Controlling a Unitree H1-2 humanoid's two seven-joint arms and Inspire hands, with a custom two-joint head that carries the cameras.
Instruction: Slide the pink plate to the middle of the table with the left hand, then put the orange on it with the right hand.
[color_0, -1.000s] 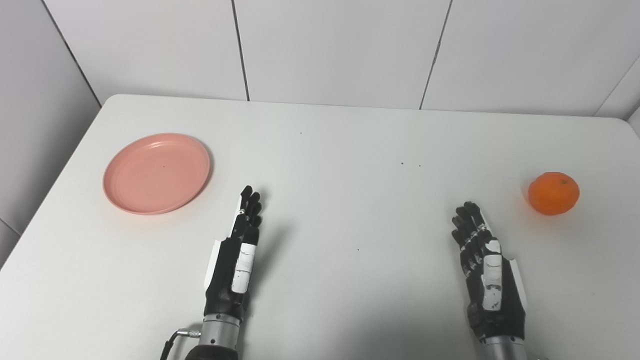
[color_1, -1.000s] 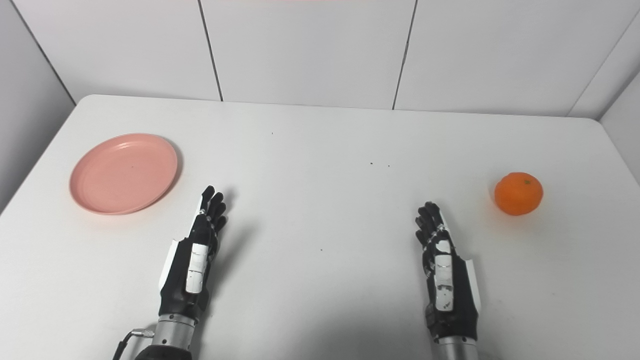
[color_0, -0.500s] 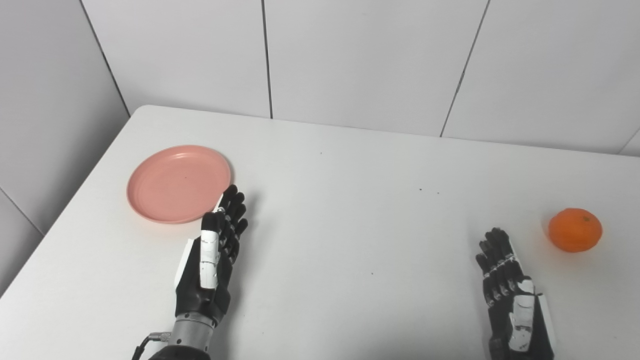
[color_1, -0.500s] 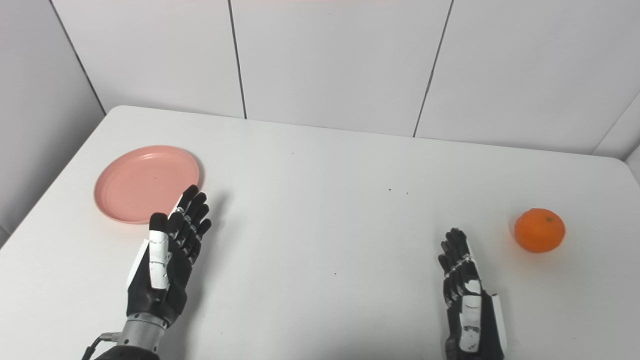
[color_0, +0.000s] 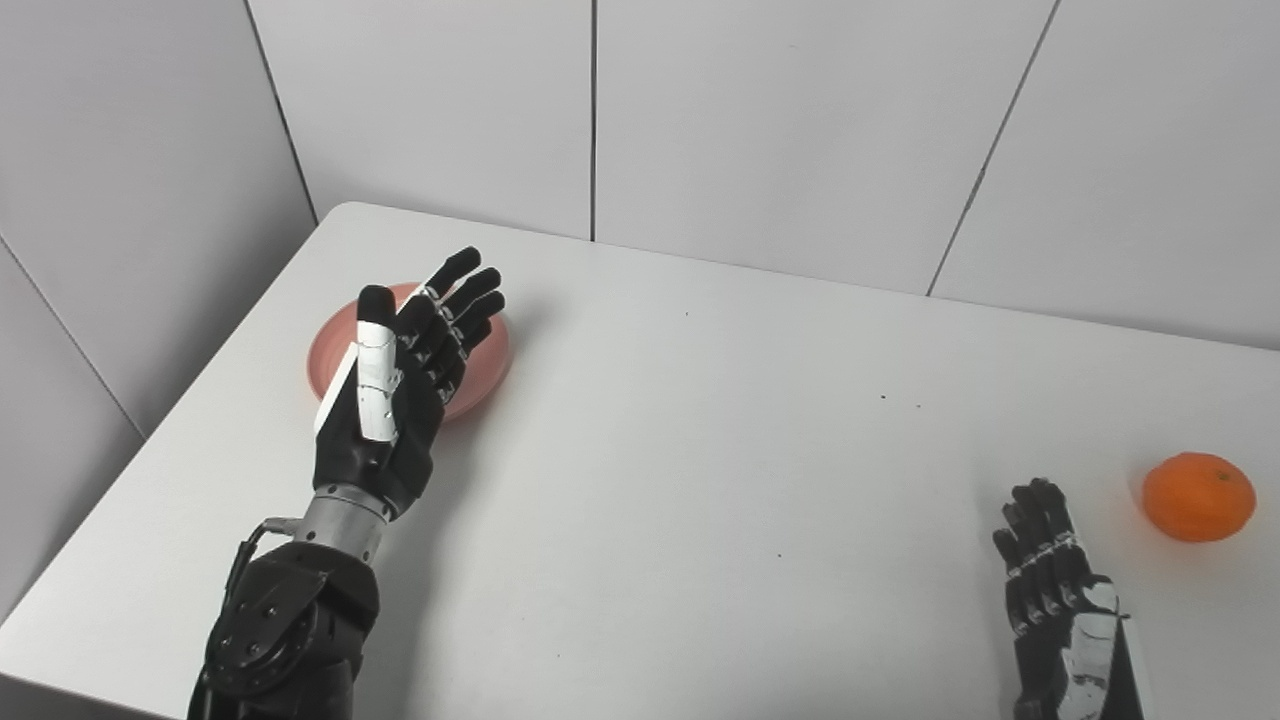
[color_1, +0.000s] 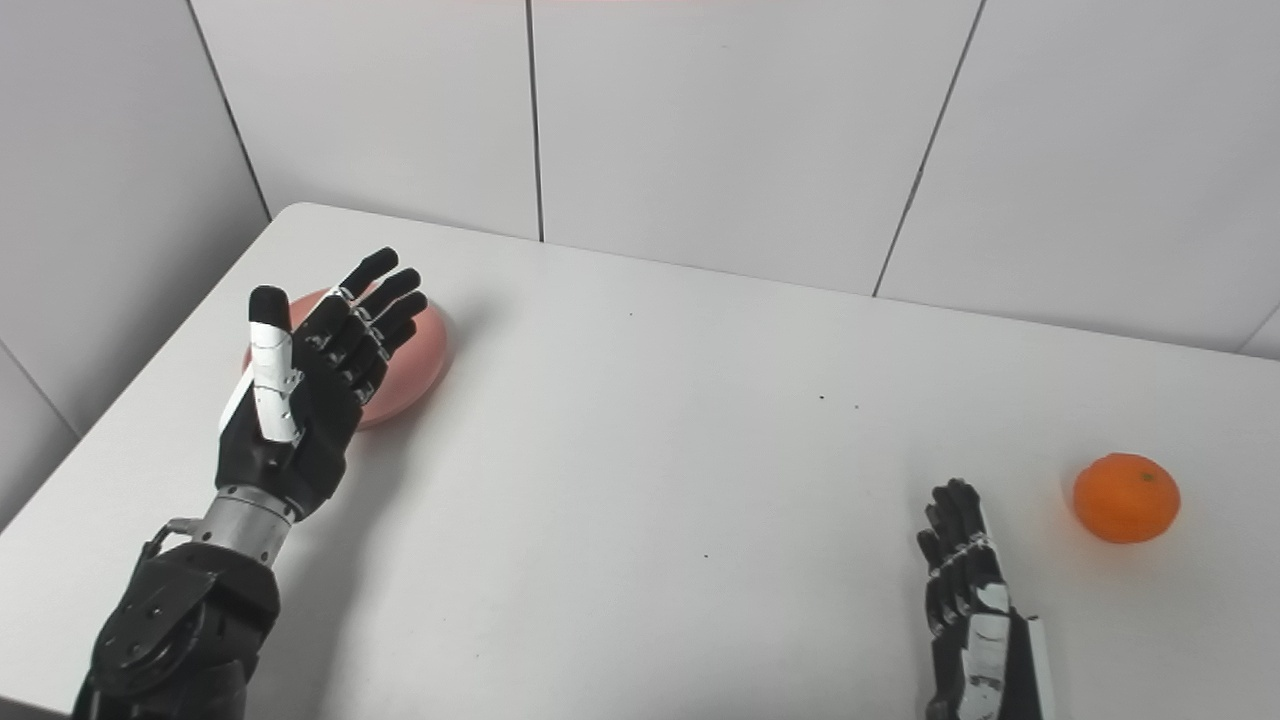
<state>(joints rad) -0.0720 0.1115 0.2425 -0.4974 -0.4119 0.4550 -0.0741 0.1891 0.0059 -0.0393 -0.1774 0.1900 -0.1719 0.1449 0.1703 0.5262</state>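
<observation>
On one table (color_0: 700, 480): one pink plate (color_0: 485, 365), one orange (color_0: 1198, 497), both hands (color_0: 400, 390) (color_0: 1060, 610) empty, fingers spread.

left hand (color_0: 395, 385) raised (fingers (color_0: 462, 300) spread), right hand (color_1: 972, 625) low — flat

I see the plate (color_0: 485, 372) far left on the bench (color_0: 700, 450), my left robot hand (color_0: 400, 390) raised in front of it. Orange (color_0: 1198, 497) far right; right robot hand (color_0: 1060, 590) near, just left of it.

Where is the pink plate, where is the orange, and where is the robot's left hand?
pink plate (color_0: 482, 368), left eye view, bare right edge.
orange (color_0: 1198, 497), left eye view, middle of fruit.
left hand (color_0: 395, 395), left eye view, palm.
</observation>
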